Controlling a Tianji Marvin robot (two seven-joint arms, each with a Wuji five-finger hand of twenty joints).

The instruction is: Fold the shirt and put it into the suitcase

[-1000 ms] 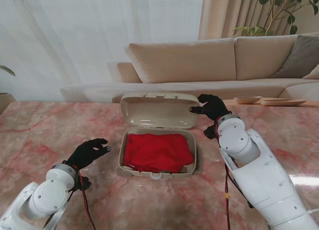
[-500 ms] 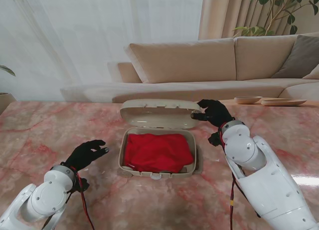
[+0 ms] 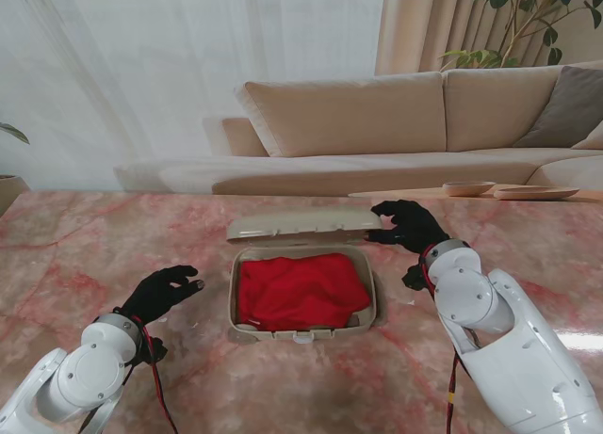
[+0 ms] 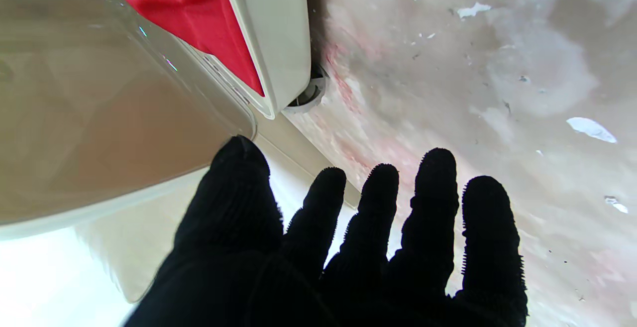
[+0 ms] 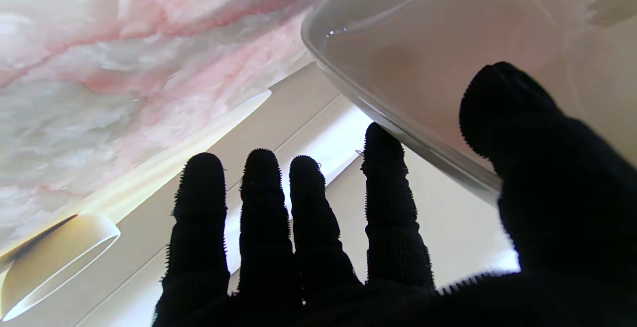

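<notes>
Red shirt point(image 3: 300, 291) sits folded inside the suitcase point(image 3: 303, 332) base, so only closing is left. Right hand point(image 3: 407, 225) has fingers spread against the lid point(image 3: 303, 226) at its right corner, pushing it down; lid half-lowered. Left hand point(image 3: 162, 290) spread, holding nothing, just left of the case, clear of the lid's swing.

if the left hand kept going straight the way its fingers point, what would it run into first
Probably the suitcase: the left hand points at its left wall, with bare table between them; depth is uncertain.

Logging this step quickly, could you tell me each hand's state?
Left hand: open, holding nothing.
Right hand: open, against the suitcase lid.
</notes>
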